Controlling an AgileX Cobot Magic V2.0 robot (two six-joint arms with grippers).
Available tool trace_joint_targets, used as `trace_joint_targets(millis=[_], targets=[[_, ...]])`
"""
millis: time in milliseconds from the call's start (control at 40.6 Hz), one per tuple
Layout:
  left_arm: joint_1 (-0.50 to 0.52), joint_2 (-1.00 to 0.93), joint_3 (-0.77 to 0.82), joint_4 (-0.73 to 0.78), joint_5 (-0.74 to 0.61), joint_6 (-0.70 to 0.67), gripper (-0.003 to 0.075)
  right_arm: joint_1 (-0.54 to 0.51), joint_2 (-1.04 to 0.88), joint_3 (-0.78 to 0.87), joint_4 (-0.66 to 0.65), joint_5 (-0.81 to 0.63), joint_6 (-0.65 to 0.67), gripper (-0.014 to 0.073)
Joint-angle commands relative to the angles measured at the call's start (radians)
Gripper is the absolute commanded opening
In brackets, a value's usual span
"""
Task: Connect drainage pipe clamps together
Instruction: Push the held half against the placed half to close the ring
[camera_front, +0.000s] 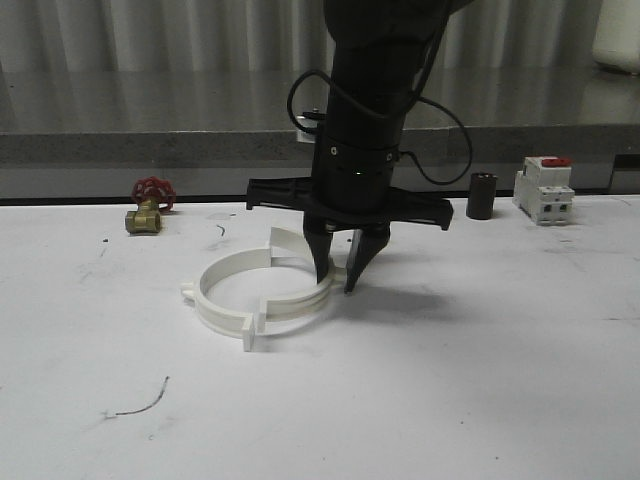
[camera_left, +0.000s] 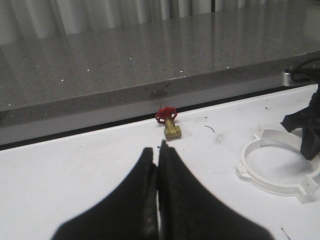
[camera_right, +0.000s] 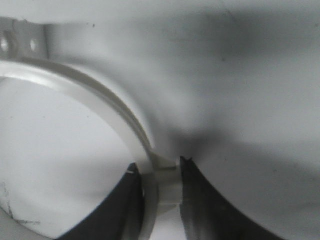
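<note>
Nearest on the white desk (camera_front: 480, 400): a thin dark scratch is showing.

Mid-desk: one drainage pipe clamp is lying flat, the other is held in the right claw, together forming a rough ring, tabs sticking out at the left and front; the halves are looking offset at their ends, front and back.

The right claw (camera_front: 338, 270) is pointing straight down over the ring's right side. In the right wrist view its fingers (camera_right: 197, 200) are sitting either side of the clamp band (camera_right: 150, 175), closed in on it at a tab.

The left claw (camera_left: 158, 165) is showing its two fingers pressed together, nothing between them, well apart from the ring, above bare desk.

Farther back: a brass valve with a red handwheel (camera_front: 148, 208) is sitting at the left; a short black cylinder (camera_front: 482, 196) and a white breaker with a red switch (camera_front: 544, 190) are standing at the right. No writing is readable on any of them.

Behind: a grey speckled ledge (camera_front: 150, 130).
</note>
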Motion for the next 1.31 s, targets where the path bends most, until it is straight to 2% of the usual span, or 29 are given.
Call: trace_joint_targets(millis=[0, 1281], targets=[[0.002, 0.009, -0.029, 0.007, -0.079, 0.001, -0.0020, -0.001, -0.049, -0.031, 0.004, -0.022, -0.001, 0.0117], [0.002, 0.009, -0.029, 0.007, -0.079, 0.001, -0.0020, -0.001, -0.039, -0.031, -0.003, 0.008, 0.007, 0.0117]])
